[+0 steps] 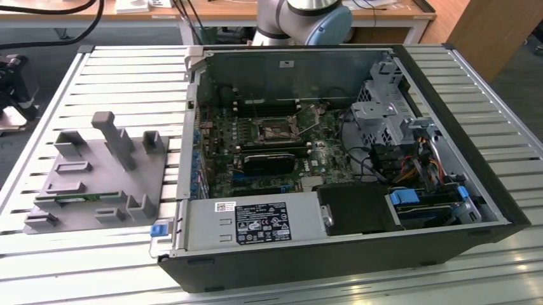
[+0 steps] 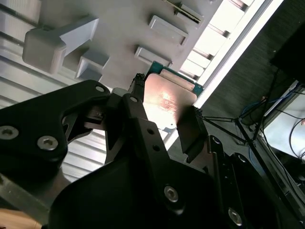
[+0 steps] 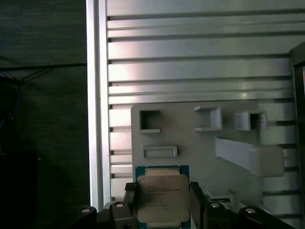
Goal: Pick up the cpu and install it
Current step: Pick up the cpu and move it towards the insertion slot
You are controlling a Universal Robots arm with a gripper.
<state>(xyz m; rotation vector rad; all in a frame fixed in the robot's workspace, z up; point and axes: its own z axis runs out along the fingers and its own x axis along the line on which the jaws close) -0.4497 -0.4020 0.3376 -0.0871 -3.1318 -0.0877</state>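
Note:
The cpu (image 3: 162, 193) is a flat square chip with a silvery-grey metal top and a green rim. It sits between the two black fingers (image 3: 127, 198) of my gripper (image 3: 162, 202), which is shut on its opposite edges. In the second wrist view the cpu (image 2: 167, 101) catches a warm reflection, and the gripper (image 2: 164, 114) holds it above the grey parts tray (image 2: 119, 28). The open computer case (image 1: 339, 159) lies on its side, with the motherboard's square socket (image 1: 276, 131) near its middle.
The grey parts tray (image 1: 93, 178), with raised posts and slots, lies on the slatted metal table (image 1: 127, 76) at the exterior view's left of the case. A green memory stick (image 1: 76, 199) rests in the tray. The arm's base (image 1: 301, 19) stands behind the case.

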